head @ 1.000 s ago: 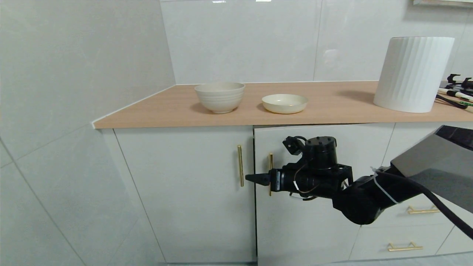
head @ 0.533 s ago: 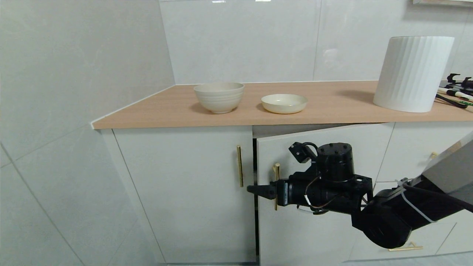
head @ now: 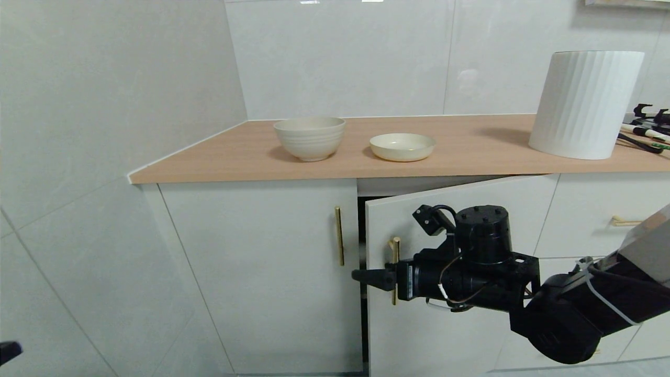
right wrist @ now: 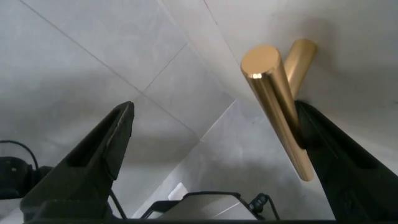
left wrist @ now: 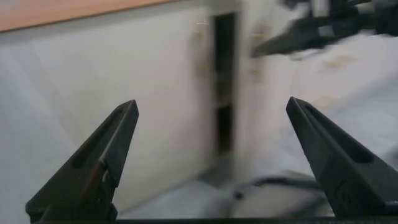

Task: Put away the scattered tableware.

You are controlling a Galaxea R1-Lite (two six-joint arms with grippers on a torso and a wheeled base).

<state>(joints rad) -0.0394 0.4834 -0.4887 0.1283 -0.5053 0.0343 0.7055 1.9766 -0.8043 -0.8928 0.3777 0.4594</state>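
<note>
Right gripper (head: 366, 276) sits below the table's front edge at the right-hand cabinet door (head: 460, 201), jaws spread and released. 1 finger (right wrist: 348, 168) lies against the gold handle (head: 395, 269), which stands between the jaws. That door is ajar, with a dark gap along its left side; what the cabinet holds cannot be told.

Left gripper (left wrist: 211, 104) has its jaws wide apart, grasping nothing, and faces the cabinet fronts.

Tableware: 1 beige bowl (head: 310, 137) and 1 shallow cream plate (head: 402, 146) stand on the table (head: 235, 157) toward its left end, side by side but apart, well above the right gripper. The bowl's inside is largely hidden by its rim.

1 tall white ribbed container (head: 586, 104) stands near the table's right end, its inside hidden. Utensils (head: 646, 133) lie at the right edge beyond it.
</note>
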